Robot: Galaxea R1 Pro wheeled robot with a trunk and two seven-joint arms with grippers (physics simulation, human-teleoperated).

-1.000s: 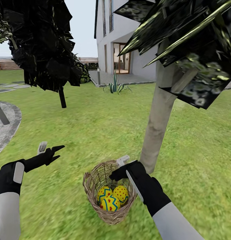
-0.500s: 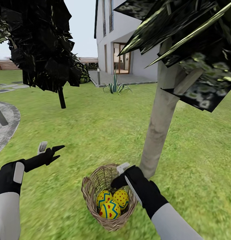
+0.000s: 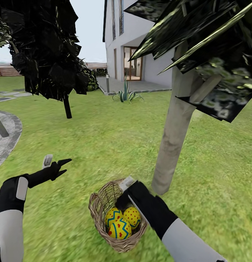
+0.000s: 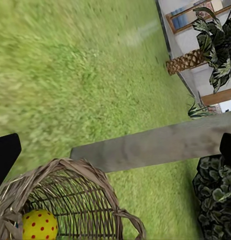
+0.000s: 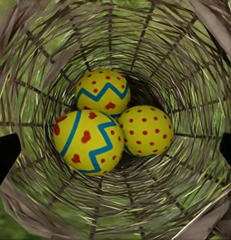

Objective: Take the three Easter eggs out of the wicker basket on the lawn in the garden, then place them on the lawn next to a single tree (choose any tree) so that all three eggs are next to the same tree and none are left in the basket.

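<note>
Three Easter eggs [image 5: 108,125] sit packed in the wicker basket [image 3: 100,209] beside the tree [image 3: 173,142]; the right gripper [image 3: 125,186], jaws spread, hovers above the rim and may snag wicker or nudge eggs aside

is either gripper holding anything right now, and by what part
Nothing is held. The left gripper hangs open over the lawn; the right gripper is open above the wicker basket, all three Easter eggs inside.

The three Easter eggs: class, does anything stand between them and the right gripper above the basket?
Nothing visible does. The right gripper hangs over the open mouth of the wicker basket, and its wrist view looks straight down at the three Easter eggs uncovered on the bottom.
</note>
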